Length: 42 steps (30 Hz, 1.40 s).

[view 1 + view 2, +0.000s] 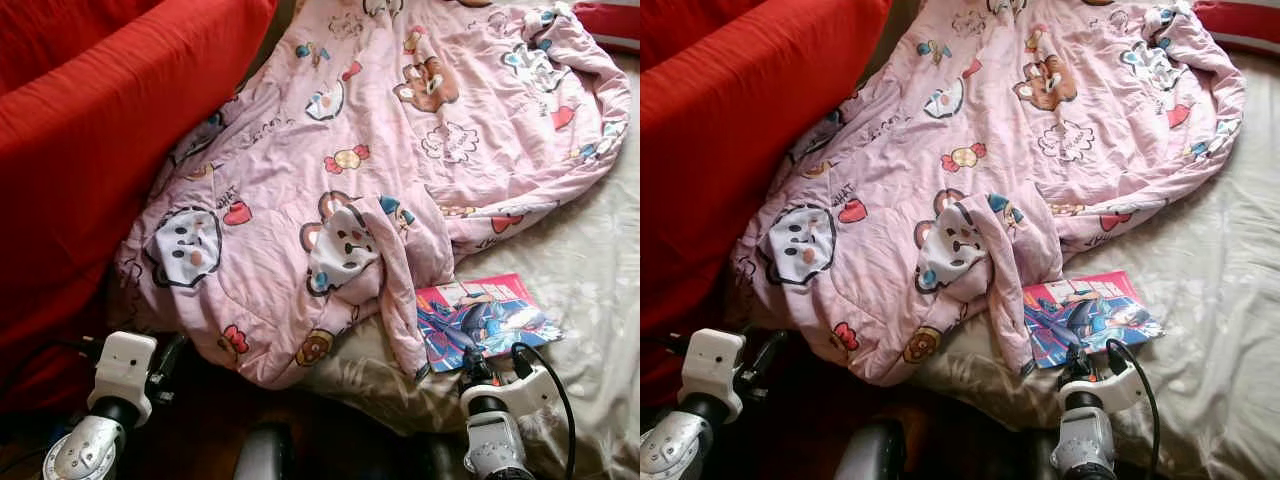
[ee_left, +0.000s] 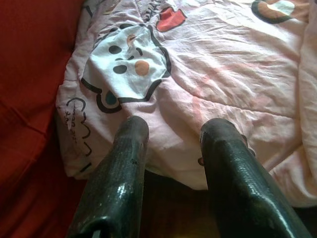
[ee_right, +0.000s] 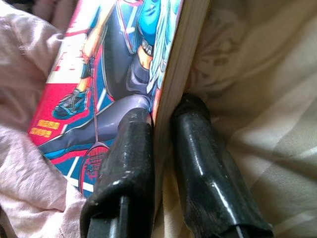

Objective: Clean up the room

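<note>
A pink cartoon-print quilt [image 1: 380, 170] lies rumpled over the bed's cream sheet [image 1: 590, 270]. Beside its hanging corner lies a comic book [image 1: 485, 318] with a colourful cover. My right gripper [image 3: 161, 116] is shut on the book's near edge [image 3: 171, 84], one finger over the cover and one under the pages. My left gripper [image 2: 171, 130] is open, low at the quilt's near left corner [image 2: 148, 99], with nothing between its fingers. In the eye views, the left wrist [image 1: 122, 372] sits just short of the quilt and the right wrist [image 1: 495, 400] just before the book.
A red sofa or cushion [image 1: 90, 130] rises along the left, tight against the quilt. A red pillow edge [image 1: 610, 18] shows at the far right. Dark floor [image 1: 210, 420] lies between my arms below the bed's edge.
</note>
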### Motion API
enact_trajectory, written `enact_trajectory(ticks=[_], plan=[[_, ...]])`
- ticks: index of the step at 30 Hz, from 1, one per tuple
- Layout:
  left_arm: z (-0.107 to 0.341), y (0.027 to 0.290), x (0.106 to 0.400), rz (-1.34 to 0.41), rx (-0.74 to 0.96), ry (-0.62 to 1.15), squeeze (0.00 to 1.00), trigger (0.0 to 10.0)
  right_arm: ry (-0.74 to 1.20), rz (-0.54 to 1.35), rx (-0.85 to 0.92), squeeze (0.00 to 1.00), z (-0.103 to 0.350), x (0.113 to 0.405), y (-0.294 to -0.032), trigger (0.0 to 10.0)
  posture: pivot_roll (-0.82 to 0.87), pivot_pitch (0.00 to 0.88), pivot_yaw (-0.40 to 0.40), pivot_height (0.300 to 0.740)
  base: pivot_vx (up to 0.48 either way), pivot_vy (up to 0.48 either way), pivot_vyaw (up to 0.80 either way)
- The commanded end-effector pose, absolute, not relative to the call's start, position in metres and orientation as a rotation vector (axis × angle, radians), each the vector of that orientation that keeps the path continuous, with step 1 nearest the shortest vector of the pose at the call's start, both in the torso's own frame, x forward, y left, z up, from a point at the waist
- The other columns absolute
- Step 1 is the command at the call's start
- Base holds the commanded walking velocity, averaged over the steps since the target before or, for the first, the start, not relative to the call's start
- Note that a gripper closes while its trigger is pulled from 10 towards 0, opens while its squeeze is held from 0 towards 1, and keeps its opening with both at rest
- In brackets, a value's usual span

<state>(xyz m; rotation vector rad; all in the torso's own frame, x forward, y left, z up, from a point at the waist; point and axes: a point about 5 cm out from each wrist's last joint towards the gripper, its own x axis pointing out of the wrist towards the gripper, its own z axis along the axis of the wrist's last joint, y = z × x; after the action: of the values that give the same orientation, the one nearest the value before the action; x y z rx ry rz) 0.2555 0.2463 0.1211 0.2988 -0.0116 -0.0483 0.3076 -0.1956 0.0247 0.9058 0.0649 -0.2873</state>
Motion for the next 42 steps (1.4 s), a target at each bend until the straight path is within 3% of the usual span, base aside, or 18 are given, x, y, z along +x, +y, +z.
enact_trajectory(ticks=[1,10,20,21,22,23,24,30,31,32,33,39,40,41,42], plan=[[0.111,0.250,0.252,-0.037,0.315,0.027,0.00,10.0,0.072,-0.280,0.858,0.00,0.021,0.302,-0.195,0.0,0.14,0.235,0.092,0.616,0.000,0.000,0.00],[0.103,0.245,0.263,-0.022,0.290,0.014,0.00,10.0,-0.011,-0.282,0.657,0.00,0.022,0.275,-0.216,0.0,0.07,0.157,0.052,0.616,0.000,0.000,0.00],[0.099,0.245,0.269,-0.014,0.283,0.010,0.00,10.0,0.037,-0.311,0.657,0.00,0.013,0.255,-0.218,0.0,0.05,0.129,0.043,0.616,0.000,0.000,0.00],[0.099,0.244,0.271,-0.014,0.283,0.009,0.00,10.0,0.080,-0.349,0.690,0.00,0.004,0.251,-0.220,1.7,0.05,0.129,0.043,0.616,0.000,0.000,0.00],[0.099,0.244,0.272,-0.016,0.284,0.007,0.00,10.0,0.114,-0.393,0.729,0.00,-0.003,0.247,-0.222,7.9,0.05,0.131,0.046,0.616,0.000,0.000,0.00],[0.099,0.244,0.272,-0.018,0.285,0.006,0.00,10.0,0.144,-0.431,0.769,0.00,-0.009,0.244,-0.223,10.0,0.05,0.132,0.047,0.616,0.000,0.000,0.00],[0.098,0.243,0.273,-0.022,0.287,0.006,0.00,10.0,0.162,-0.500,0.861,0.00,-0.015,0.240,-0.225,10.0,0.05,0.133,0.048,0.616,0.000,0.000,0.00],[0.095,0.244,0.271,-0.028,0.296,0.008,0.00,10.0,0.181,-0.626,1.016,0.00,-0.025,0.231,-0.229,10.0,0.06,0.132,0.051,0.616,0.000,0.000,0.00],[0.094,0.245,0.270,-0.029,0.297,0.008,0.00,10.0,0.186,-0.635,1.026,0.54,-0.026,0.230,-0.228,10.0,0.06,0.131,0.052,0.616,0.000,0.000,0.00],[0.094,0.245,0.270,-0.030,0.298,0.008,0.00,10.0,0.190,-0.641,1.032,0.54,-0.027,0.230,-0.228,10.0,0.06,0.131,0.052,0.616,0.000,0.000,0.00],[0.094,0.245,0.271,-0.030,0.299,0.007,0.00,10.0,0.192,-0.648,1.039,1.00,-0.027,0.230,-0.227,10.0,0.06,0.131,0.052,0.616,0.000,0.000,0.00],[0.093,0.243,0.273,-0.041,0.309,0.001,0.00,10.0,0.207,-0.655,1.065,1.00,-0.028,0.233,-0.228,10.0,0.06,0.132,0.053,0.616,0.000,0.000,0.00],[0.093,0.243,0.273,-0.043,0.310,0.003,0.00,10.0,0.210,-0.656,1.063,0.28,-0.028,0.233,-0.228,10.0,0.06,0.135,0.054,0.616,0.000,0.000,0.00],[0.092,0.242,0.273,-0.045,0.311,0.003,0.00,10.0,0.211,-0.656,1.061,0.28,-0.028,0.233,-0.228,10.0,0.06,0.135,0.054,0.616,0.000,0.000,0.00],[0.091,0.241,0.272,-0.049,0.313,0.004,0.00,10.0,0.211,-0.653,1.059,0.00,-0.028,0.235,-0.229,10.0,0.06,0.135,0.055,0.616,0.000,0.000,0.00]])
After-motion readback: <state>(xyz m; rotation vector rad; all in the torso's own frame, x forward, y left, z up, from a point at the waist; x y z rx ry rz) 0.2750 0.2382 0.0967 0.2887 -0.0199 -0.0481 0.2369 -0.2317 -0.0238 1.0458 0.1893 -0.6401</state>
